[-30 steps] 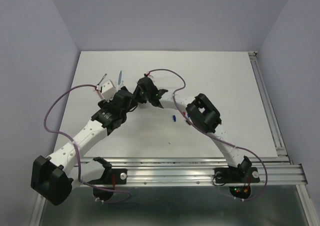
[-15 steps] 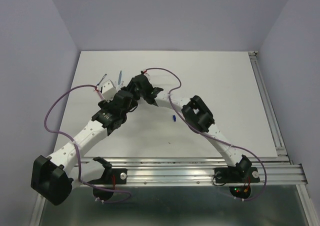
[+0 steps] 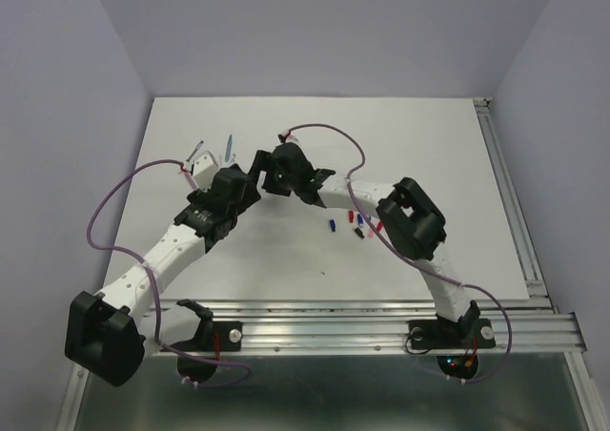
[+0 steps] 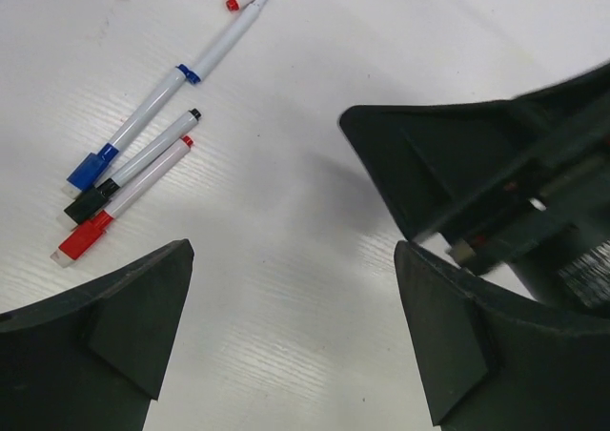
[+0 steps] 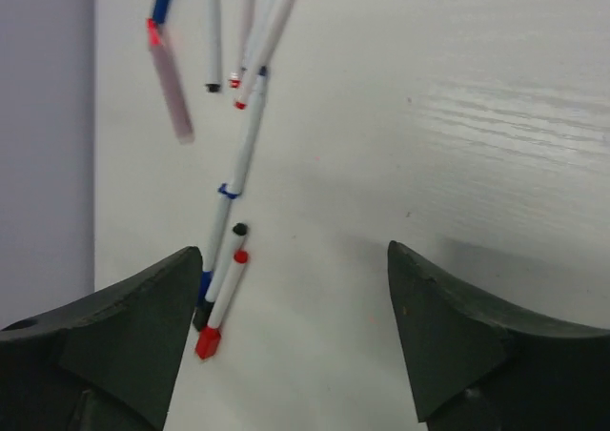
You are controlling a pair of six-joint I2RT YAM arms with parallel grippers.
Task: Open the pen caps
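Several loose pen caps lie at mid-table in the top view: a dark blue one [image 3: 331, 226], a red one [image 3: 351, 217] and others beside the right forearm. Three whitish pens lie side by side in the left wrist view, carrying a blue cap [image 4: 91, 169], a black cap [image 4: 86, 205] and a red cap [image 4: 81, 240]. The right wrist view shows the red-capped pen [image 5: 221, 302] by its left finger. My left gripper [image 4: 294, 250] [image 3: 246, 178] is open over bare table. My right gripper [image 5: 294, 250] [image 3: 262, 164] is open too, holding nothing, facing the left one closely.
More pens [image 5: 253, 30] lie fanned out past the three, with a pinkish translucent piece [image 5: 172, 78] among them. In the top view this pen pile [image 3: 195, 152] is at the table's far left. The right gripper's body [image 4: 496, 174] fills the upper right of the left wrist view.
The right gripper has gone from nearly shut to wide open. The right forearm and elbow swung to the right, uncovering more caps at mid-table. The left arm shifted only slightly.
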